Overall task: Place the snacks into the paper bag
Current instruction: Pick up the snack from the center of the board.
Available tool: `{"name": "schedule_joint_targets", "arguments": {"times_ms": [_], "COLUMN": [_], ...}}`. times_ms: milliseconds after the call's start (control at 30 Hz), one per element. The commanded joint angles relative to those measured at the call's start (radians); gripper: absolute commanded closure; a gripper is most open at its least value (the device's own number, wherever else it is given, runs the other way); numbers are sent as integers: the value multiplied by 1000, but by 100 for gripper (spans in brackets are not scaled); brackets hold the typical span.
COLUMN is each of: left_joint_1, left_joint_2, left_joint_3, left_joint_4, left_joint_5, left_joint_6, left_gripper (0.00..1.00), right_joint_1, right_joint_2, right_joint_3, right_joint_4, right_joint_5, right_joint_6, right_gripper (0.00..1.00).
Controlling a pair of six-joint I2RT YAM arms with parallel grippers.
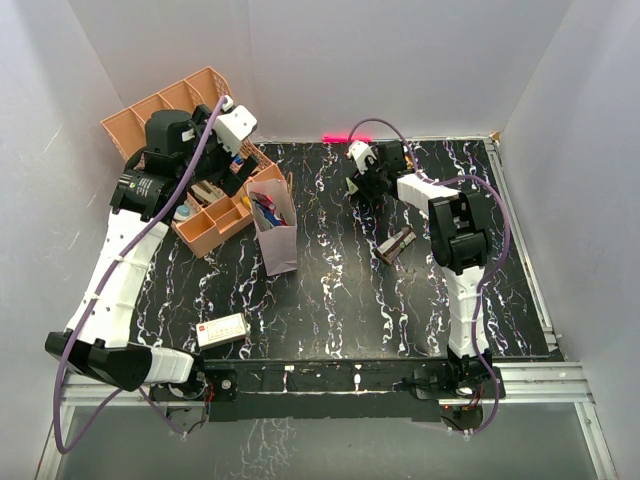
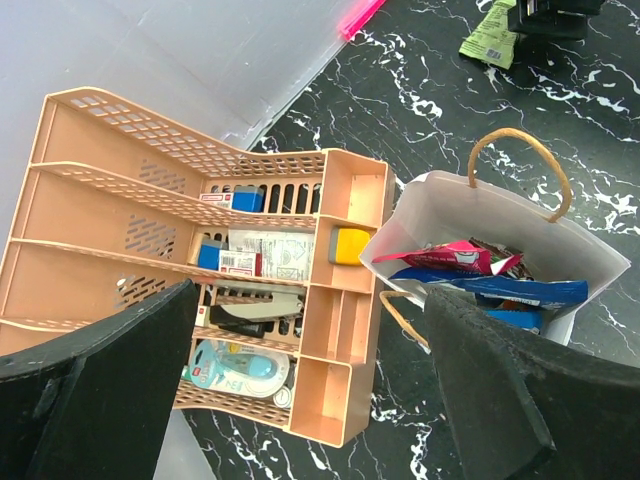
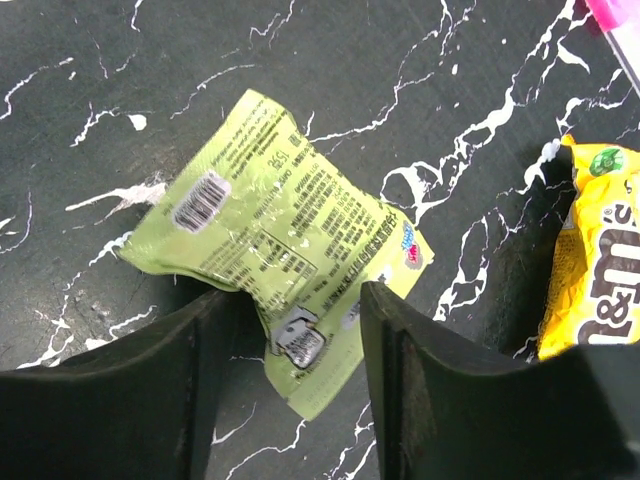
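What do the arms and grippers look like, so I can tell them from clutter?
The left arm and right arm match: white shells on long links, black joint housings, a purple cable along each. The left gripper and right gripper have matte-black fingers and a white wrist block.

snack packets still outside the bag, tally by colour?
Green packet: 1
Yellow M&M's packet: 1
Dark brown wrapper: 1
Total: 3 in view outside the paper bag
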Motion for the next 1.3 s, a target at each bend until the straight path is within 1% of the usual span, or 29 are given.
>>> {"name": "schedule_joint_targets", "arguments": {"times_ms": [0, 267, 367, 433, 533, 633, 700, 800, 967, 1033, 1100, 1267], "left_joint_1": [7, 8, 9, 9, 9, 9, 9, 9, 7, 0, -16, -81], "left_joint_2": [-5, -19, -26, -32, -36, -37, -37, -36, -27, -18, -6, 21], "left_joint_3": [18, 11, 2, -1, -1, 1, 1, -1, 2, 6, 12, 38], "left_joint_4": [-12, -16, -12, -13, -10, -8, -14, -43, -133, -169, -193, -248], "left_joint_5": [-4, 2, 3, 7, 26, 59, 104, 216, 477, 561, 599, 614], "left_joint_6": [3, 6, 8, 8, 6, 2, 14, 42, 122, 164, 196, 250], "left_gripper": [5, 4, 4, 4, 4, 3, 3, 4, 9, 10, 11, 16], "right_joint_1": [-1, -2, -3, -3, -2, -7, -7, -7, -7, -7, -7, -4], "right_joint_2": [21, 5, -34, -65, -123, -187, -232, -308, -447, -509, -580, -699], "right_joint_3": [28, 27, 6, -12, -37, -49, -52, -68, -105, -117, -127, -155], "right_joint_4": [30, 13, 12, 9, 1, -31, -66, -118, -222, -264, -304, -393], "right_joint_5": [10, 22, 22, 22, 19, -18, -59, -134, -314, -387, -467, -646], "right_joint_6": [-19, -4, 9, 16, 31, 63, 90, 122, 141, 138, 129, 121], "right_gripper": [50, 76, 84, 88, 91, 92, 92, 92, 92, 92, 92, 92]}}
